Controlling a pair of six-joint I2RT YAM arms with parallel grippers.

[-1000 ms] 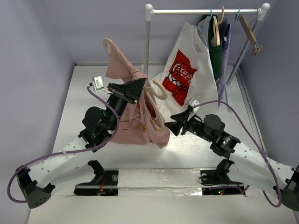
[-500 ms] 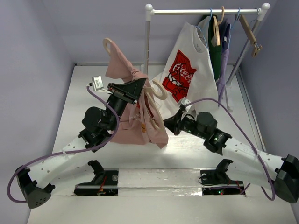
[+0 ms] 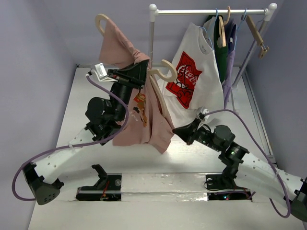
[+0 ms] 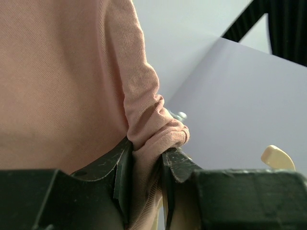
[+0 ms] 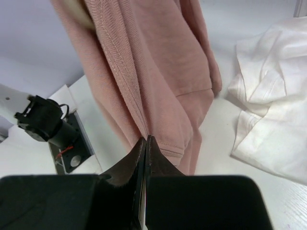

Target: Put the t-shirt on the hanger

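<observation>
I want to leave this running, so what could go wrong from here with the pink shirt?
The left gripper clamps the hanger together with a bunched fold of the t-shirt; if that grip loosens, the hanger could slide out of the cloth. The right gripper looks shut at the hem; a pull might drag the shirt off. The hanger's hook sits close to the white t-shirt and could snag it.

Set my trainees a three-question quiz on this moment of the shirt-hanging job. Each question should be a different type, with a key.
1. True or false: the left gripper is clamped on bunched fabric of the pink t-shirt.
2. Multiple choice: the cream hanger is A) hooked on the rail, B) lying flat on the table, C) raised in the air with the pink t-shirt.
3. Short answer: which gripper is down near the pink t-shirt's bottom hem?
Key: 1 true; 2 C; 3 the right gripper.
</observation>
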